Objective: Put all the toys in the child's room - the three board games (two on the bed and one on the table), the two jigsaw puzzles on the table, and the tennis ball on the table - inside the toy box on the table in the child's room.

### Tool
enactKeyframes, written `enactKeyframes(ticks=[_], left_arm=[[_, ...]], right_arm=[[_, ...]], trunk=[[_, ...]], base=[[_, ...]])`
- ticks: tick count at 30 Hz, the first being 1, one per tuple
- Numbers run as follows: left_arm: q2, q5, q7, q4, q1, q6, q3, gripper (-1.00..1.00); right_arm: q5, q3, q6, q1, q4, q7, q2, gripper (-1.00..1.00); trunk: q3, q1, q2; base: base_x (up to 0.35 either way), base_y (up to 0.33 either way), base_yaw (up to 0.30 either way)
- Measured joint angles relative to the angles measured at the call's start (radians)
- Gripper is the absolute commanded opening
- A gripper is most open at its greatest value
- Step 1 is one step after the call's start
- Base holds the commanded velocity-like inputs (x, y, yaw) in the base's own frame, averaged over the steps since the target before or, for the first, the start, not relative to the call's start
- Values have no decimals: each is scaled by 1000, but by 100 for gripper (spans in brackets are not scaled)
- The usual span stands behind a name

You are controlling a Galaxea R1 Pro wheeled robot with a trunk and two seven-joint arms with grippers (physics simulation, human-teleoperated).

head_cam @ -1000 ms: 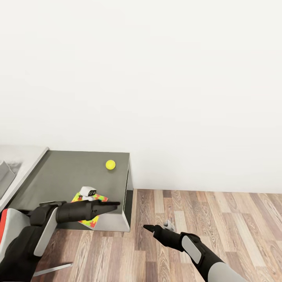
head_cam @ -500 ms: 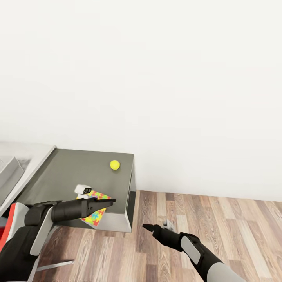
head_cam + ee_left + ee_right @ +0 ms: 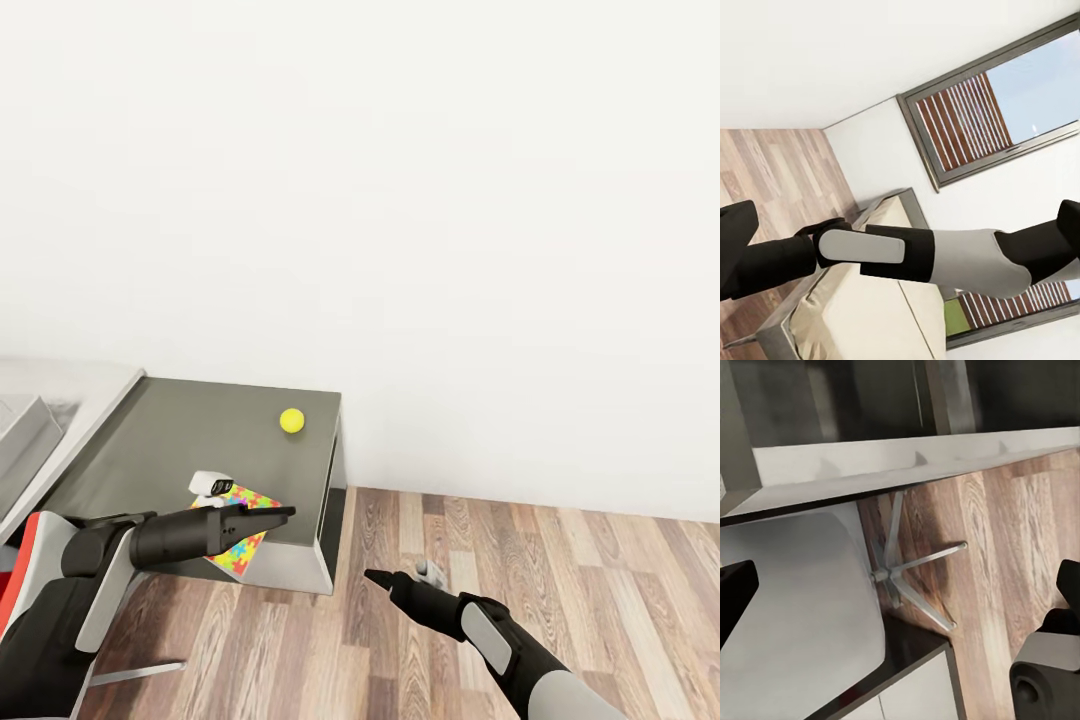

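Note:
The tennis ball (image 3: 291,420) lies on the low dark grey section of the table (image 3: 180,430), near its far right corner. A mosaic jigsaw puzzle (image 3: 243,549) lies at that section's front edge, partly covered by my left arm. My left gripper (image 3: 285,514) hovers just above the puzzle, pointing right, open and empty. My right gripper (image 3: 372,577) hangs over the wood floor to the right of the table, open and empty. A corner of the toy box (image 3: 22,440) shows at the left edge, on the pale desk top. The left wrist view looks across at the cream bed (image 3: 870,315).
A white wall rises right behind the table. Wood-plank floor (image 3: 560,560) spreads out to the right. The red-and-white swivel chair (image 3: 15,585) stands at the lower left, its star base (image 3: 907,574) showing in the right wrist view. A window (image 3: 990,112) is above the bed.
The whole head picture has shifted a little, so the camera moved. Both arms hold about the same pose. The ball and the puzzle lie where they were.

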Motion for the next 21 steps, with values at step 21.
enactKeyframes(ticks=[21], left_arm=[[3,1,-3,-1,1,1,3,100]], right_arm=[[1,0,-3,0,1,0,2,100]], trunk=[[8,0,0]], base=[[0,-73,0]])
